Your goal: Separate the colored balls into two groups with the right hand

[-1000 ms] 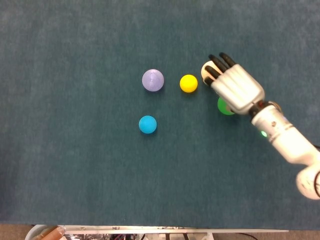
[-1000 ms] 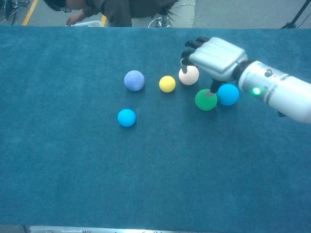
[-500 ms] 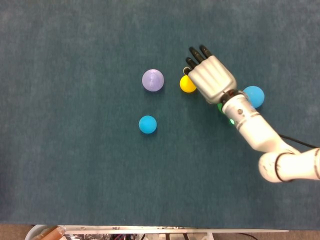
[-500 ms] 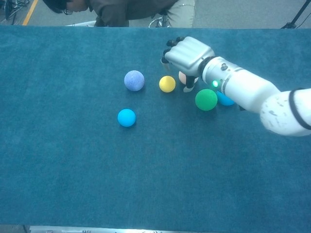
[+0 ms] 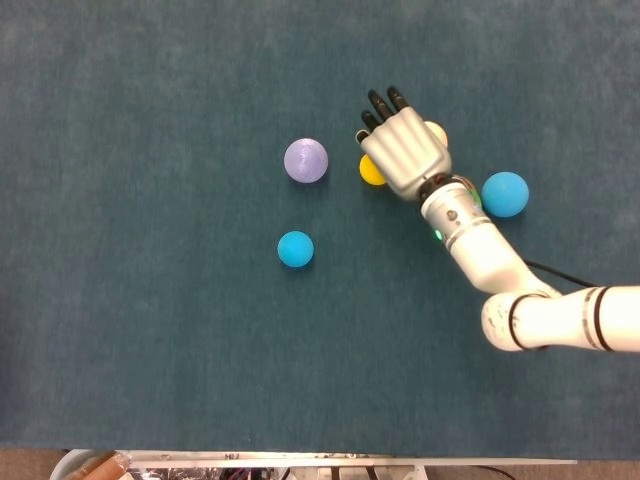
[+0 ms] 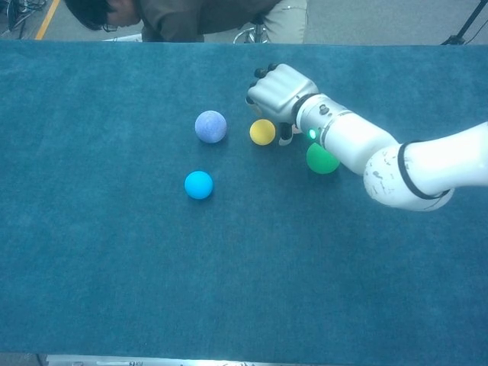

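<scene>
The right hand (image 5: 403, 152), fingers extended and holding nothing, hovers over the yellow ball (image 6: 262, 132), partly covering it from above.

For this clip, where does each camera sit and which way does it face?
Head view: high above, looking almost straight down on the teal table; shows the right hand and forearm.
Chest view: lower, angled forward across the table to a person at the far edge; same arm.
Shared: right hand, yellow ball, purple ball.
</scene>
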Available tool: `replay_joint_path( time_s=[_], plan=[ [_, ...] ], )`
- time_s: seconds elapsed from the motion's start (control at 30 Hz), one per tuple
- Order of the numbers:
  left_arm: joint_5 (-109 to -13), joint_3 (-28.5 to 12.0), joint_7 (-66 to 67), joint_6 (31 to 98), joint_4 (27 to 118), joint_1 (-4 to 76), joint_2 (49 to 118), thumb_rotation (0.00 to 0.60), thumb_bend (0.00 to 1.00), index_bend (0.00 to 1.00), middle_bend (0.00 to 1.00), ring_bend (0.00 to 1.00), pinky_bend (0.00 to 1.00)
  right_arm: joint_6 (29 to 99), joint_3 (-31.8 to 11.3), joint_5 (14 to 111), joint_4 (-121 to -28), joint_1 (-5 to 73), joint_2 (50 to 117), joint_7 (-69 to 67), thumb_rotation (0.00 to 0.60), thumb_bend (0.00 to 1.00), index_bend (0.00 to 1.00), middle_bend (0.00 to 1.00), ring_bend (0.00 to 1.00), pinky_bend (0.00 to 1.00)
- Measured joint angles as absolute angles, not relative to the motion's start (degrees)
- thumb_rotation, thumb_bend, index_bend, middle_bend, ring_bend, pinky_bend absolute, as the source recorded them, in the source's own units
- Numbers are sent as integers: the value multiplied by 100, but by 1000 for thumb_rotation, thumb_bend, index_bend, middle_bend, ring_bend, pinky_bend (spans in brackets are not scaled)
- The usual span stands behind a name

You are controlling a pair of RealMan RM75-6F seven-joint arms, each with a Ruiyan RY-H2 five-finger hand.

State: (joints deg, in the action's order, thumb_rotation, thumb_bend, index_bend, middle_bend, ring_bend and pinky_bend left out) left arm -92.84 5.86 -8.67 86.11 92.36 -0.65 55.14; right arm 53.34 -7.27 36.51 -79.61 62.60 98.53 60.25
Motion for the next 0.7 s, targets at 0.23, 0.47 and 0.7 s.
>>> replay_joint_path(
  time_s=[0.23, 0.47, 0.7],
  plan=[
    [-9285, 581, -881, 8606, 9234, -64, 5501, 600, 443, 316, 213, 209, 195, 5333, -717, 3513, -7654, 6362, 10066, 6034, 600, 64, 388, 235, 53, 109],
    [-9336, 613, -1070, 8577, 9258, -49, 5466, 600, 443, 316, 213, 209, 195, 5294, -721, 3418, -7431, 6447, 10233, 6033, 600, 63, 406, 241, 53, 109],
    [-9323, 620, -1064, 8574, 9236, -63, 5465, 600, 443, 317, 213, 209, 195, 5262, -720, 3430, -7228, 6473, 10371, 5940, 600, 63, 440, 248, 53, 109]
  ],
)
